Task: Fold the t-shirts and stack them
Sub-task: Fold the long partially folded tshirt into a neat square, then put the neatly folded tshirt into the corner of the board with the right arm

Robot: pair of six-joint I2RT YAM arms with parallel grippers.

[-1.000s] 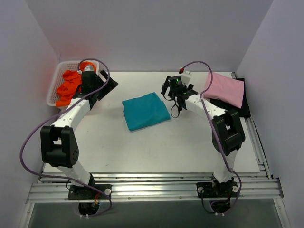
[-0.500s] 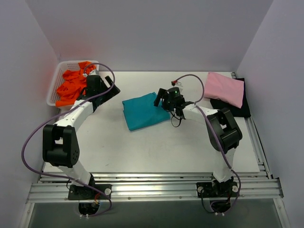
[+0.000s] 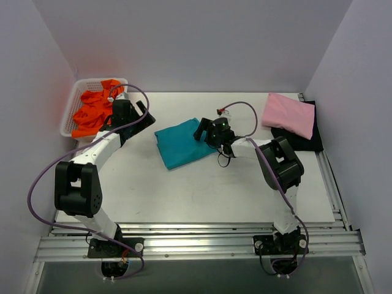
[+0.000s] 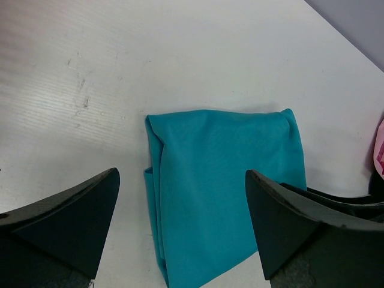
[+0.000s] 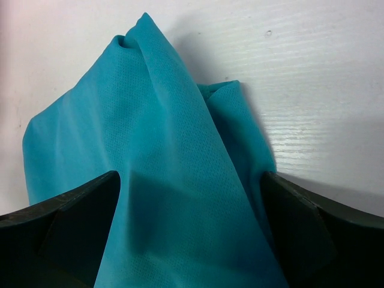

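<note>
A folded teal t-shirt (image 3: 179,143) lies mid-table. My right gripper (image 3: 201,130) is open at its right edge; in the right wrist view (image 5: 192,177) the teal cloth (image 5: 174,180) is bunched up between the wide-apart jaws. My left gripper (image 3: 146,115) is open and empty, left of the shirt; in its wrist view (image 4: 181,177) the teal shirt (image 4: 222,180) lies flat ahead. A pink t-shirt (image 3: 288,114) lies on a black t-shirt (image 3: 304,139) at the back right. Orange t-shirts (image 3: 92,110) fill the basket.
A white mesh basket (image 3: 68,116) stands at the back left corner. Grey walls close in the table on the left, back and right. The table's front edge meets a metal rail (image 3: 196,236).
My right gripper has moved left from beside the pink shirt onto the teal shirt's right edge, nudging it left. My left gripper has barely moved and still hovers by the basket.
</note>
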